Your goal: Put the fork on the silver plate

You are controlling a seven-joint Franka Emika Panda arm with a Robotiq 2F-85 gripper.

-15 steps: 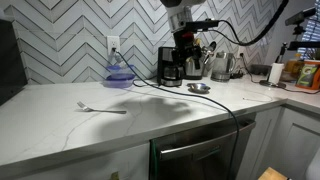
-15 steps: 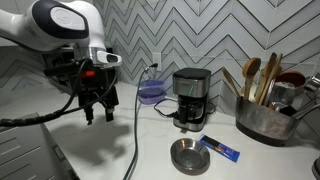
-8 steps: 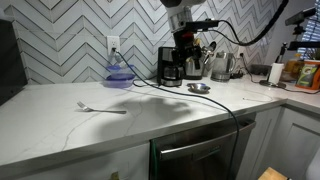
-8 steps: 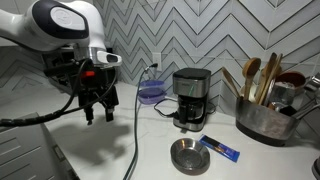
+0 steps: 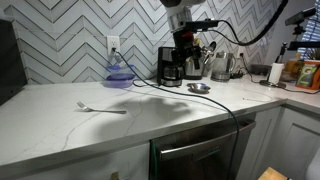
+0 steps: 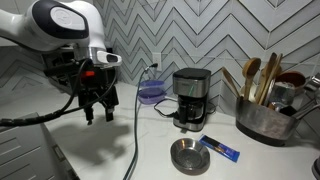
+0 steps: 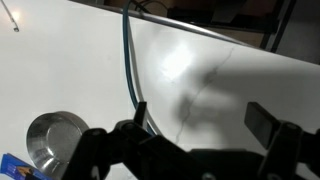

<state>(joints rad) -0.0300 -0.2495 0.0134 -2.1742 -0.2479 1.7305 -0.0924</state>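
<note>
The fork point(image 5: 101, 107) lies flat on the white counter, well off to the left in an exterior view. A thin silver piece at the top left corner of the wrist view point(image 7: 9, 15) is something else. The silver plate point(image 5: 199, 88) sits on the counter near the coffee maker and shows in the exterior view point(image 6: 187, 155) and the wrist view point(image 7: 50, 140). My gripper point(image 6: 98, 110) hangs above the counter, open and empty. In the wrist view the gripper point(image 7: 200, 118) has bare counter between its jaws, and the plate is off to its left.
A purple-blue bowl point(image 5: 120, 75) stands by the wall next to a black coffee maker point(image 6: 190, 97). A blue packet point(image 6: 220, 148) lies beside the plate. A metal pot of wooden utensils point(image 6: 262, 115) stands further off. A black cable point(image 7: 129, 60) runs across the counter.
</note>
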